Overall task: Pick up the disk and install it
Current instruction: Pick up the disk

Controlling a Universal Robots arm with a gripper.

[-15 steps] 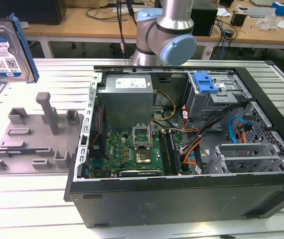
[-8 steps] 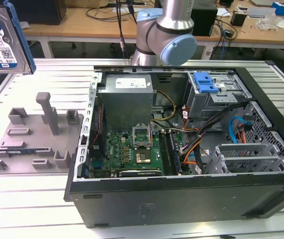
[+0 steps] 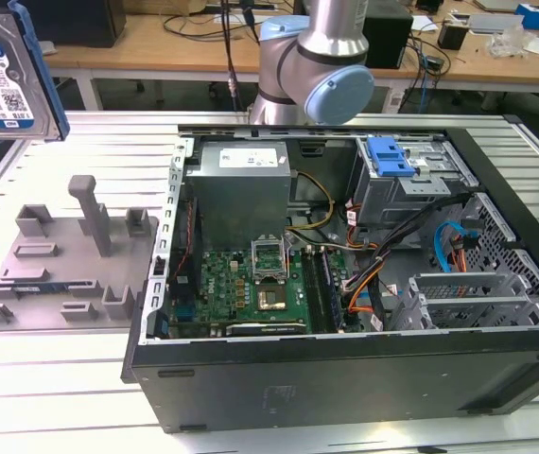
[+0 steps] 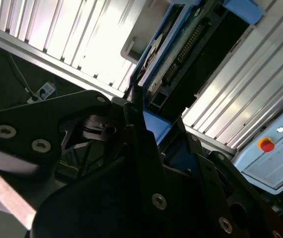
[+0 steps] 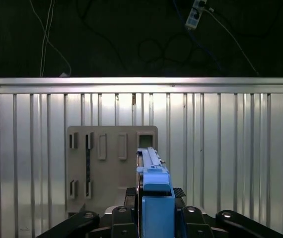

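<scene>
1. Pincer (image 5: 156, 194): closed on the disk (image 3: 9, 80), a flat rectangular silver metal hard drive with a blue-and-white label and a blue plastic rail frame. In the first wrist view the black fingers (image 5: 132, 192) sit one on each broad face, with the blue rail end between them.
2. Disk location: in the pincer's grip, held on edge and clear of the slatted aluminium desk (image 3: 52, 388). Its label face shows in the exterior view.
3. Key relation: the disk's long axis runs straight out from the pincer, in line with the fingers. Only the near end is clamped. The rest projects past the fingertips and is seen edge-on in the first wrist view.
4. Beyond the disk's free end, in line with the pincer: the grey plastic fixture plate with upright posts (image 5: 111, 163), flat on the desk. Disk and plate are apart.
5. The open black computer case (image 3: 345, 284) stands on the same desk, well apart from the pincer. Its metal drive cage (image 3: 411, 180), topped by a small blue ribbed latch tab (image 3: 390, 156), is at the case's far end from the pincer.
6. Judgement: pickup done, installation not yet done.
</scene>
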